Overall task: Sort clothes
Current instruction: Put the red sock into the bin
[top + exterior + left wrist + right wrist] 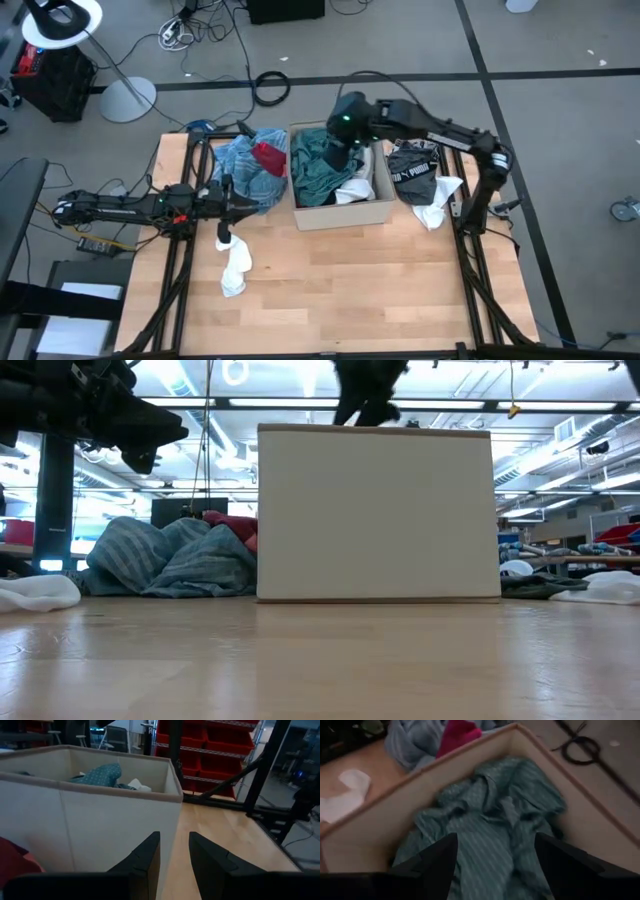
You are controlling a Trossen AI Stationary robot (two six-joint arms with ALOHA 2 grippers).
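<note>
A tan box point(340, 213) stands mid-table with a teal green garment point(318, 168) and a white one point(352, 190) in it. My right gripper point(338, 148) hovers open above the box's far part, over the teal garment point(495, 840), touching nothing. My left gripper point(238, 206) is open and empty just left of the box point(90, 825). A light blue heap point(245, 170) with a red piece point(268, 157) lies left of the box. A white garment point(235, 265) lies near the left front. A black printed garment point(412, 170) and a white one point(437, 205) lie right of the box.
Dark metal frame rails point(185, 260) run along both table sides. Bare wood point(350, 290) spreads in front of the box. In the low view the box's near wall point(375, 515) hides what is behind it.
</note>
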